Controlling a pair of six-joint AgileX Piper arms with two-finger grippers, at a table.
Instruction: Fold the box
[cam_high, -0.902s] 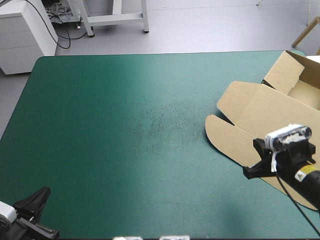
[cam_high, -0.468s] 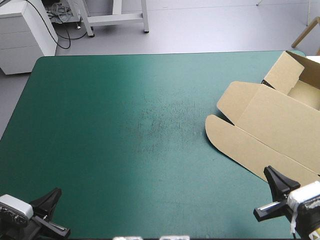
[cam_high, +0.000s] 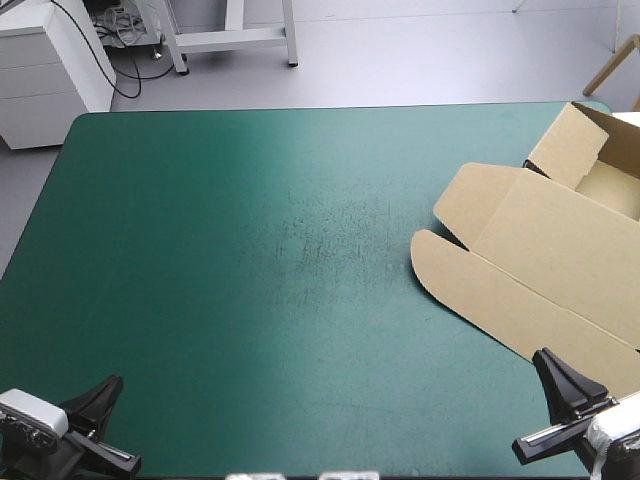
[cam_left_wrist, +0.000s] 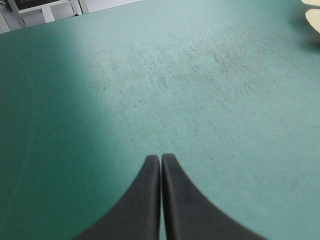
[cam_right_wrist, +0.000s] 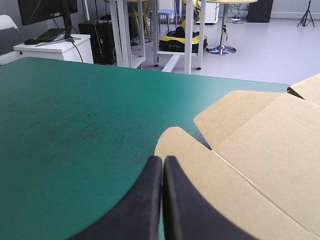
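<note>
Box (cam_high: 545, 250) unmoved; right pincer (cam_right_wrist: 162, 160) withdrawn.

The teal-green cover (cam_high: 250, 300) looks like a smooth, matt sheet of even colour. Around its middle the finish is worn: fine dark scuffs and short scratches mottle it, and in the left wrist view they read as a faint rough speckle ahead of the left gripper (cam_left_wrist: 161, 156). A broad pale band of light lies across it as a soft, dull sheen. The box (cam_high: 560, 240), at the cover's right edge, is brown board, papery and matt, its panels plain, with pressed crease lines and clean cut edges. The black fingers of the left gripper and the right gripper (cam_right_wrist: 162, 158) look like smooth moulded plastic or rubber with a low satin sheen.
</note>
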